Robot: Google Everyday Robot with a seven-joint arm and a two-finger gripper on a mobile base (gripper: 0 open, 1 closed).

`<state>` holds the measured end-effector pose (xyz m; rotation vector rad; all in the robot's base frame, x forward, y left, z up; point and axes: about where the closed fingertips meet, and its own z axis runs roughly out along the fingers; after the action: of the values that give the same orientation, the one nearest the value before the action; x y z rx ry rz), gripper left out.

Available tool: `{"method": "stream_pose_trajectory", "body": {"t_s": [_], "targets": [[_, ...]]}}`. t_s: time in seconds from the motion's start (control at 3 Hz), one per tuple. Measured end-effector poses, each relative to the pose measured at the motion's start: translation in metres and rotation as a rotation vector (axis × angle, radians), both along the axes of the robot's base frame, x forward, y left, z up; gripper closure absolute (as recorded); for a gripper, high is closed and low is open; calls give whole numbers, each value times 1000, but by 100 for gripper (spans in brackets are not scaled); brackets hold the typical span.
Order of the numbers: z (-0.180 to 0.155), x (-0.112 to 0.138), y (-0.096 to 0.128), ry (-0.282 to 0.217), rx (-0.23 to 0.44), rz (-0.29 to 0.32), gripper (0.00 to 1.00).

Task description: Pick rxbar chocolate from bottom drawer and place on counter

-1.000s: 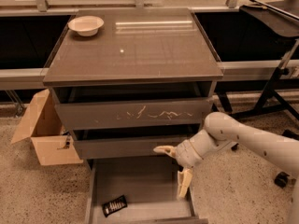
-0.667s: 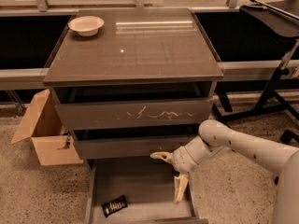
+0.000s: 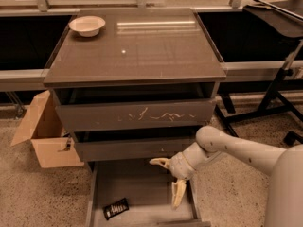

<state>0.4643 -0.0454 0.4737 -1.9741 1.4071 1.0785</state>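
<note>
The rxbar chocolate point(image 3: 116, 208) was left untouched in the bottom drawer point(image 3: 128, 178); the gripper point(image 3: 164, 183), held wide and empty, had been moved nearer, grasp pending.

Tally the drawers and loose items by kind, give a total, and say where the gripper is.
Drawers: 3: scratched top drawer, middle drawer, open bottom drawer
Bowl: 1, on the counter
Rxbar chocolate: 1, in the bottom drawer
Cardboard box: 1, on the floor
Total: 6
Gripper: open, over the bottom drawer, right of the bar, holding nothing
</note>
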Motion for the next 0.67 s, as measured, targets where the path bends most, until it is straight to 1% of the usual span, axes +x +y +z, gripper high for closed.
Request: {"method": "stream_pose_trajectory", "body": {"t_s": [0.33, 0.67], "targets": [[-35, 5, 14, -4, -64, -17, 0], [-108, 33, 49, -13, -113, -86, 0]]}}
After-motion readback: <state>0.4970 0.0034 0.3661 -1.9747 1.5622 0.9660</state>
